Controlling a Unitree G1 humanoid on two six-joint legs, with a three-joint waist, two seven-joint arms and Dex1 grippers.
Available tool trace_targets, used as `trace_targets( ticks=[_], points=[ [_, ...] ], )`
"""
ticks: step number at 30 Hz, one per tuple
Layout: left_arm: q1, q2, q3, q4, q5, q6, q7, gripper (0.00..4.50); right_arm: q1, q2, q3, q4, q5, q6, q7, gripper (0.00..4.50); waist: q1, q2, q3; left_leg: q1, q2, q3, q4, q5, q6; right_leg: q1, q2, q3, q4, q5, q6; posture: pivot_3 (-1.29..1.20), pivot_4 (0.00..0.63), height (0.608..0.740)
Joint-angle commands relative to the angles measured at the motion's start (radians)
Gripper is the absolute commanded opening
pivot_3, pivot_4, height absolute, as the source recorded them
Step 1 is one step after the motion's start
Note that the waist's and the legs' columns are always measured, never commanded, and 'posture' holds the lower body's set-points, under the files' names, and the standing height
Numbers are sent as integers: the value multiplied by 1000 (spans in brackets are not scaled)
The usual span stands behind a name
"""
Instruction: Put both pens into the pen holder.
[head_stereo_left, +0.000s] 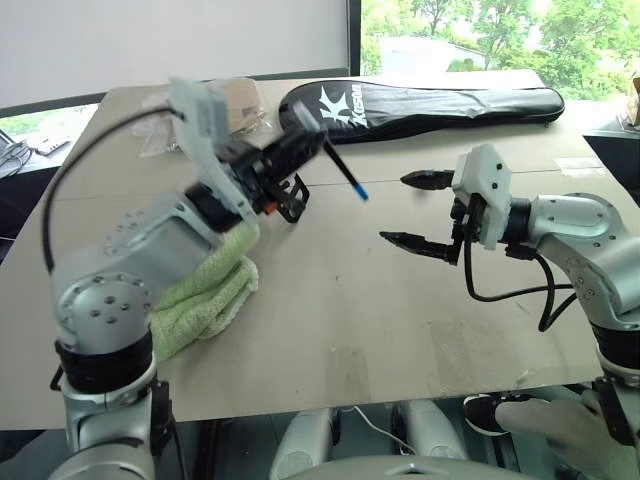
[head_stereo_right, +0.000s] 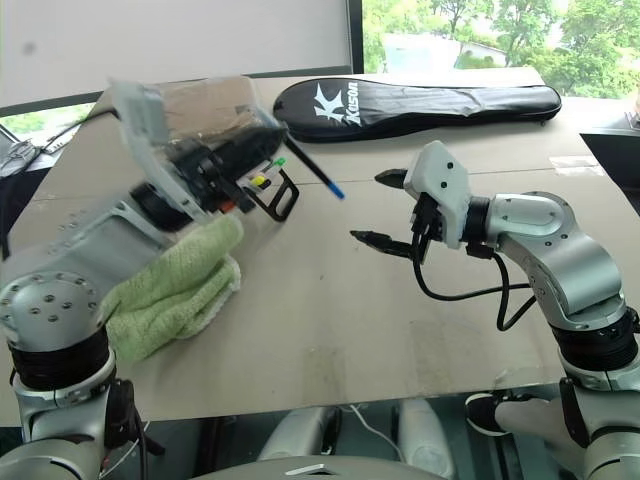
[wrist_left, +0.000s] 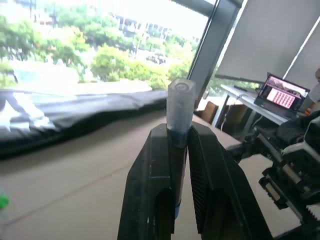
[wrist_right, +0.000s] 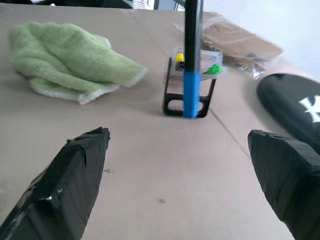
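One pen (head_stereo_left: 345, 172) clamped in left claw (head_stereo_left: 300, 150), right claw (head_stereo_left: 415, 210) spread nearby

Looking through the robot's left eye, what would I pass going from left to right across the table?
Green towel → left gripper → pen, held by that gripper → open right gripper.

head pair: high, facing forward and down over table (head_stereo_left: 380, 330), both arms in each | left wrist: close along left gripper (wrist_left: 177, 200), toward racket bag (wrist_left: 75, 112) and windows | right wrist: low between right gripper (wrist_right: 182, 187) fingers, facing pen holder (wrist_right: 190, 95), green cloth (wrist_right: 70, 60); shared with head pair
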Motion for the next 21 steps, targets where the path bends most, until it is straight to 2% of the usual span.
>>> trace_targets(
  ticks=[1, 4, 7, 11, 17, 21],
  points=[
    [-39, 172, -78, -109, 300, -49, -62, 0, 4, 11, -54, 17, -33, -197, 30, 4486, -7, -3, 2, 0, 0, 0, 0, 0, 0, 0, 1, 0, 0, 0, 0, 0, 150, 740],
    [-38, 292, -198, -124, 552, -89, -94, 0, 14, 23, -58, 35, -21, -218, 31, 4486, -9, -2, 2, 1, 0, 3, -3, 0, 0, 0, 1, 1, 0, 0, 0, 0, 150, 740],
    [-27, 340, -275, -115, 726, -120, -123, 0, 18, 31, -52, 47, -28, -230, 26, 4486, -6, -2, 3, 1, 0, 2, -2, 0, 0, 0, 1, 1, 0, 0, 0, 0, 150, 740],
    [-5, 319, -306, -78, 841, -128, -148, 0, 17, 40, -44, 59, -36, -235, 21, 4486, -4, -2, 4, 1, 0, 2, -2, 0, 0, -1, 1, 2, 0, 0, 0, 0, 150, 740],
    [8, 234, -332, 10, 948, -181, -208, 0, 21, 44, -53, 52, -39, -237, 20, 4486, -3, -2, 4, 0, 0, 1, -2, 0, 0, -1, 1, 2, 0, 0, 0, 0, 150, 740],
    [-31, 190, -386, 124, 1049, -255, -267, 0, 39, 44, -72, 23, -25, -247, 18, 4486, -2, -3, 4, 0, 0, 1, -2, 0, 0, -1, 1, 1, 0, 0, 0, 0, 150, 740]
  ],
)
